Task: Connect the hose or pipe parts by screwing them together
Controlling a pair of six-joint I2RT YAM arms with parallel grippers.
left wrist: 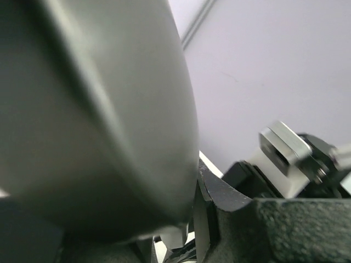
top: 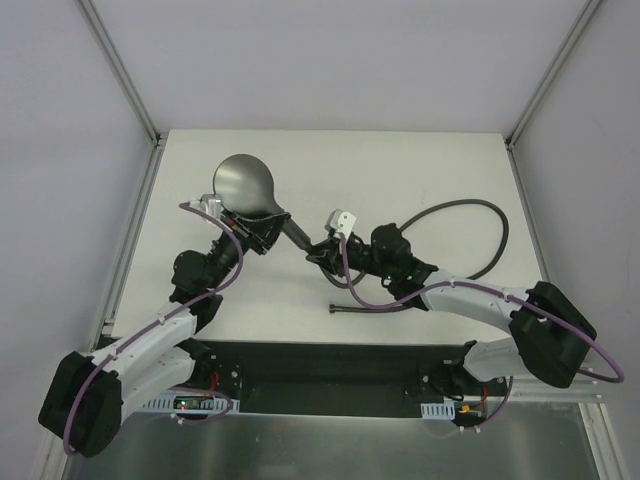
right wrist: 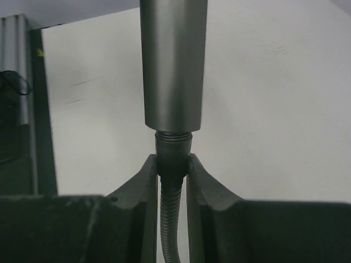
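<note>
The grey shower head (top: pixel 245 185) is held off the table, its round face up and its tapered handle (top: pixel 293 233) pointing right. My left gripper (top: pixel 262 228) is shut on the neck; the head (left wrist: pixel 93 109) fills the left wrist view beside one dark finger (left wrist: pixel 219 208). My right gripper (top: pixel 318 252) is shut on the hose's end fitting (right wrist: pixel 173 150), which meets the threaded end of the handle (right wrist: pixel 173 66). The ribbed hose (right wrist: pixel 170 219) runs down between the fingers (right wrist: pixel 147 181). The rest of the dark hose (top: pixel 497 225) loops to the right, and its other end (top: pixel 338 308) lies on the table.
The white table (top: pixel 400 160) is framed by aluminium posts (top: pixel 120 70) and pale walls. A dark strip (top: pixel 320 365) with both arm bases runs along the near edge. Purple cables (top: pixel 600 350) follow the arms. The right wrist's camera block (left wrist: pixel 285 145) shows in the left wrist view.
</note>
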